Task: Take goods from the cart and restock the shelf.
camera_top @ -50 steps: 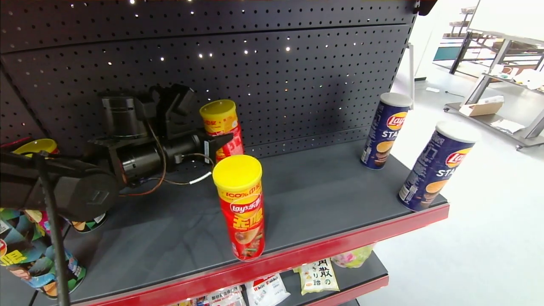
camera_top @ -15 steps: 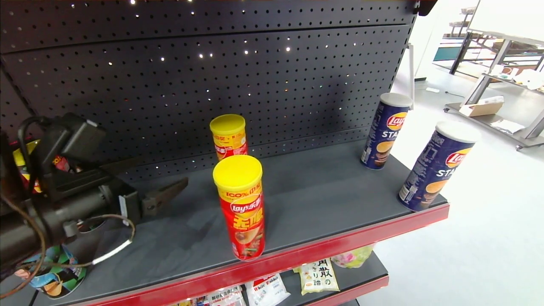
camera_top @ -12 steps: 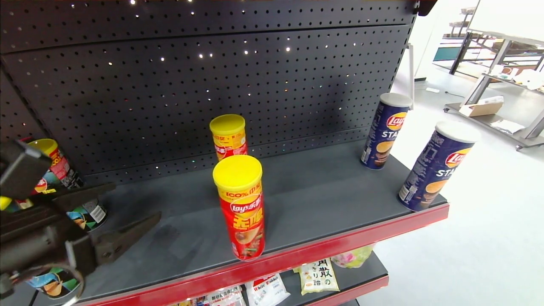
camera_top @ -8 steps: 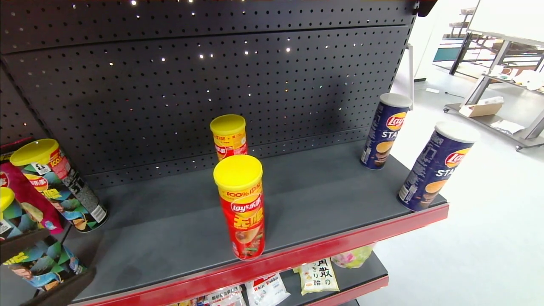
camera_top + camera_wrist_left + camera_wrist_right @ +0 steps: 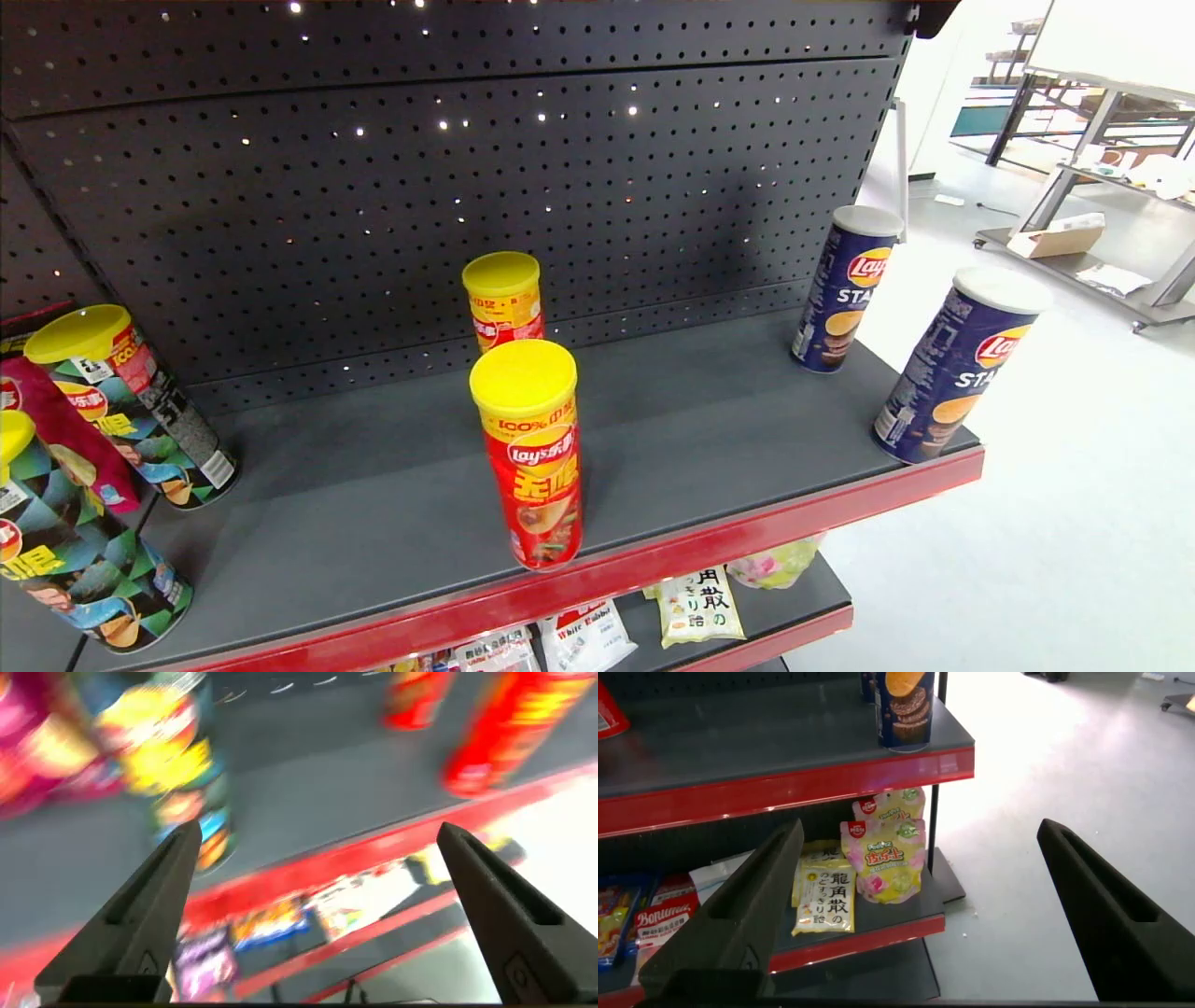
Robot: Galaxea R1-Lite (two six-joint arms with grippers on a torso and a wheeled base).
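Observation:
Two red crisp cans with yellow lids stand upright on the dark shelf board (image 5: pixel 709 420): one near the front edge (image 5: pixel 532 467), one behind it by the pegboard (image 5: pixel 504 299). Two blue cans (image 5: pixel 845 289) (image 5: pixel 962 369) stand at the board's right end. My left gripper (image 5: pixel 318 915) is open and empty, out in front of the shelf's red edge (image 5: pixel 374 849), with a multicoloured can (image 5: pixel 187 775) and the red cans (image 5: pixel 505 728) beyond it. My right gripper (image 5: pixel 920 924) is open and empty, held low in front of the shelf's right end, below a blue can (image 5: pixel 906 705).
Multicoloured cans (image 5: pixel 140 411) (image 5: pixel 65 560) crowd the shelf's left end. Snack bags (image 5: pixel 695 607) (image 5: pixel 882 854) lie on the lower shelf. The pegboard (image 5: pixel 467 168) closes the back. Open floor (image 5: pixel 1074 513) lies to the right, with metal racks (image 5: pixel 1102 140) farther off.
The left gripper, earlier shut on the rear red can, let it go standing by the pegboard, opened, and drew back to the left out of the head view.

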